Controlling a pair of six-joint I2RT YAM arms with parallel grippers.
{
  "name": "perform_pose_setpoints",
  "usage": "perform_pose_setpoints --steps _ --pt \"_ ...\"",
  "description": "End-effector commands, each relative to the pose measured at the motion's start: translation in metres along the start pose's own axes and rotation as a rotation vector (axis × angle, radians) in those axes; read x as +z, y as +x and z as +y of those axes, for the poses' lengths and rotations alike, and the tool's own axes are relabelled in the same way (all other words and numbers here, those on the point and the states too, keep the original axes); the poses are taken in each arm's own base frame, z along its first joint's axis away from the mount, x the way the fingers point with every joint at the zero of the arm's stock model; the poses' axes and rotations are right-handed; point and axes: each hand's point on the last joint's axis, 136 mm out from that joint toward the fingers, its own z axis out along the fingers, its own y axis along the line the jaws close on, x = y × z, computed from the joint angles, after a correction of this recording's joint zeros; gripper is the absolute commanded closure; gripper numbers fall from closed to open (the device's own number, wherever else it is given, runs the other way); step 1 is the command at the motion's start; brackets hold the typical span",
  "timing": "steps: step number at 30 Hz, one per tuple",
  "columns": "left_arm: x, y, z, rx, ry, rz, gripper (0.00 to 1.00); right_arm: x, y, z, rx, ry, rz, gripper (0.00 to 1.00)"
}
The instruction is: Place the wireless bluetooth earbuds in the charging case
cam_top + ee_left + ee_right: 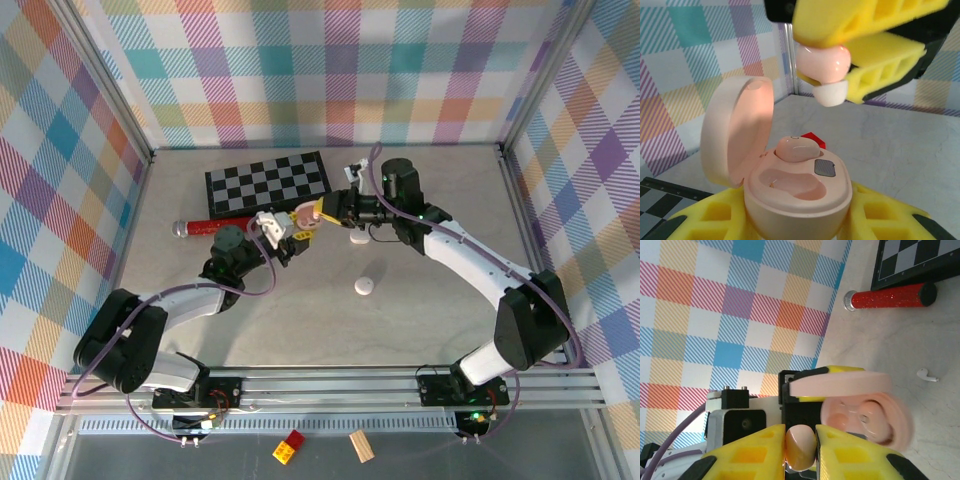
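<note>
— Right up close is the pink charging case (797, 200), lid (737, 130) thrown back, pinched from both sides by the left pincer (796, 227).

— And the right pincer (801, 450)?

— Closed on a pink earbud (822, 62), hanging just above the case and not touching it. The seated earbud (797, 148) already fills the far socket, and the near socket (792, 182) is bare.

— So what could spoil it?

— The tilt, I'd say. The held bud looks canted, white tip off to one side, so it may land across the rim instead of dropping in. Too far back and it knocks the seated one. Let go early and it bounces onto the table (420, 330). Push hard and the case may twist in that grip, or the lid could flop shut.

— Count for me.

— Pink buds, two: one seated, one held. One pink case. One loose white earbud (928, 374) on the table, well apart. One white pebble-like case (365, 286), and a small white thing (358, 238) beside the right arm that I can't make out. One chessboard (268, 184), one red glitter tube (890, 297), and by the front rail one red brick (291, 448) and one wooden block (361, 446).
</note>
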Motion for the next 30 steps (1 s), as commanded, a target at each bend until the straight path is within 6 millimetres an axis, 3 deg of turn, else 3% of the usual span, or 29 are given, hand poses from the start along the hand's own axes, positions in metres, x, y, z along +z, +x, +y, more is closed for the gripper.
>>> perform_pose_setpoints --steps 1,18,30 --pt "0.01 -0.007 -0.005 0.049 0.018 -0.016 0.66 0.004 0.001 0.001 -0.05 0.033 0.014 0.8" --pt "0.025 -0.016 -0.014 0.036 0.058 -0.032 0.67 0.012 0.007 -0.013 -0.079 0.126 0.016 0.8" --pt "0.021 -0.021 -0.014 0.034 0.045 -0.049 0.67 0.01 0.008 -0.025 -0.073 0.179 0.008 0.8"
